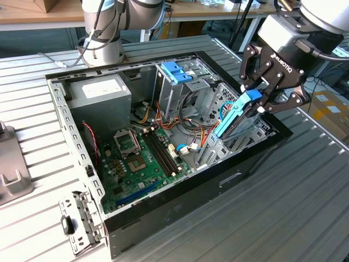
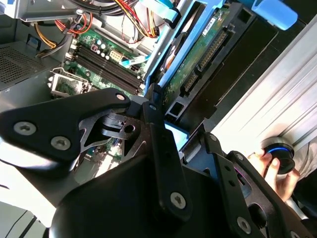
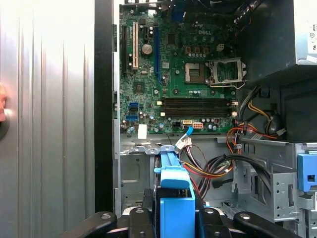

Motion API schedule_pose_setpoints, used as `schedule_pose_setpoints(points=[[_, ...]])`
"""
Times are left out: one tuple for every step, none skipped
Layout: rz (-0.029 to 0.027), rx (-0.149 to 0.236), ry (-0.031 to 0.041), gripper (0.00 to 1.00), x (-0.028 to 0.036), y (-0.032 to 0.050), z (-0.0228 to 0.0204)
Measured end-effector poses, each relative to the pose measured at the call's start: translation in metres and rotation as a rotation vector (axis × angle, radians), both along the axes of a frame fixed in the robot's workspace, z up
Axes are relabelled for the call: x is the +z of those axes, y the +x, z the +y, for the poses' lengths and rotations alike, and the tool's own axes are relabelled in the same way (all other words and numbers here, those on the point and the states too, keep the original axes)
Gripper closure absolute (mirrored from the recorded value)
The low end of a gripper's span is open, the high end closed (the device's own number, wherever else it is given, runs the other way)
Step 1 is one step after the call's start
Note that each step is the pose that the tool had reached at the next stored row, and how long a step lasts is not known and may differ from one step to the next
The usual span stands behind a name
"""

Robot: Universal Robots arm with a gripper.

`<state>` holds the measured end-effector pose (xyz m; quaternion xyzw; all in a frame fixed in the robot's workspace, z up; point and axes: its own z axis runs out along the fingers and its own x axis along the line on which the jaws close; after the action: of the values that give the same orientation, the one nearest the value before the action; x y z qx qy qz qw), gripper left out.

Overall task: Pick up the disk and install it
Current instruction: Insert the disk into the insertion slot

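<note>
My gripper (image 1: 260, 102) is shut on the disk (image 1: 235, 119), a flat drive with blue plastic rails. I hold it tilted, its lower end dipping into the metal bay (image 1: 248, 134) at the exterior view's right end of the open computer case (image 1: 180, 202). In the second wrist view the disk (image 2: 200, 62) shows its green circuit-board underside between blue rails, just beyond my black fingers (image 2: 152, 106). In the first wrist view the disk's blue rail (image 3: 174, 196) sits clamped in my gripper (image 3: 176, 218), pointing at the motherboard (image 3: 173, 64).
Inside the case are the green motherboard (image 1: 142, 158), a grey metal box with a white sticker (image 1: 101, 95), an upright cage with a blue top (image 1: 177, 73) and loose cables (image 1: 188, 125). Another arm's base (image 1: 103, 38) stands behind. A person's hand (image 2: 271, 168) rests on a black knob.
</note>
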<state>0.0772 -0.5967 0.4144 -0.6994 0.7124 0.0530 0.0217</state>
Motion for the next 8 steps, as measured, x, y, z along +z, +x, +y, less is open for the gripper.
schedule_pose_setpoints(points=[[0.0000,0.000,0.0001,0.63,-0.0005,0.0000,0.0000],[0.0000,0.000,0.0000,0.63,-0.0010,0.0000,0.0000],[0.0000,0.000,0.0001,0.63,-0.0014,0.0000,0.0000],[0.0000,0.000,0.0000,0.63,-0.0017,0.0000,0.0000],[0.0000,0.000,0.0000,0.63,-0.0022,0.0000,0.0000],[0.0000,0.000,0.0000,0.63,-0.0025,0.0000,0.0000],[0.0000,0.000,-0.0001,0.63,-0.0025,0.0000,0.0000],[0.0000,0.000,0.0000,0.63,-0.0026,0.0000,0.0000]])
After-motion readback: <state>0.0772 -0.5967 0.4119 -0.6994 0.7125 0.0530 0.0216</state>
